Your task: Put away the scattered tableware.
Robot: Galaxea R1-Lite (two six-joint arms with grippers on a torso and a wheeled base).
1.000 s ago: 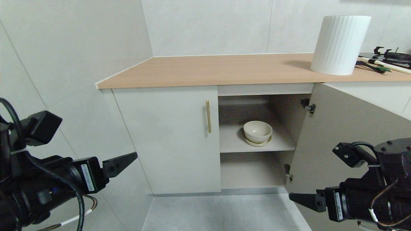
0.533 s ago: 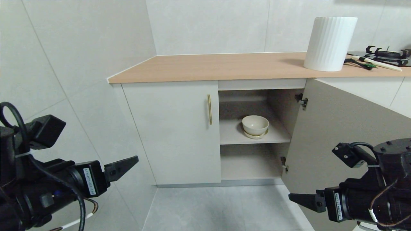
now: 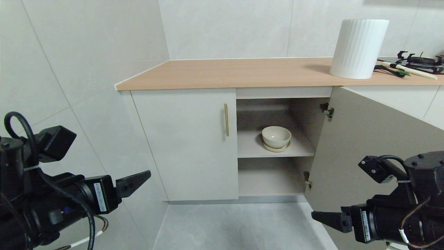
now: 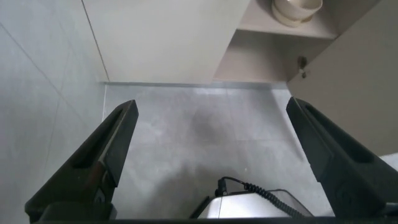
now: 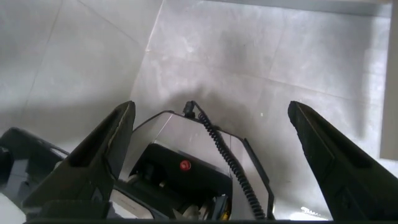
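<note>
Hovering low: left gripper (image 4: 211, 109) and right gripper (image 5: 211, 109) both spread wide, empty. Bowl (image 3: 276, 136) sits on saucer (image 3: 277, 149) on cupboard shelf (image 3: 249, 147), well ahead and above, between them. Likely ceramic: stiff, slick, fragile; pinch the rim.

Countertop (image 3: 242, 73): a wood-coloured slab running along the tiled wall above the cabinet (image 3: 187, 146).
On the countertop: a ribbed white container (image 3: 359, 48) stands upright near the right end. Long utensils (image 3: 402, 69) lie just beside it, and a black burner grate (image 3: 421, 62) sits farther right.
Upper shelf (image 3: 253, 147): pale, in the open right compartment.
On the upper shelf: a saucer (image 3: 276, 148) right of centre, with a cream bowl (image 3: 276, 136) on it.
Lower shelf (image 3: 267, 180): directly beneath.
Floor (image 3: 242, 225): grey tile.
</note>
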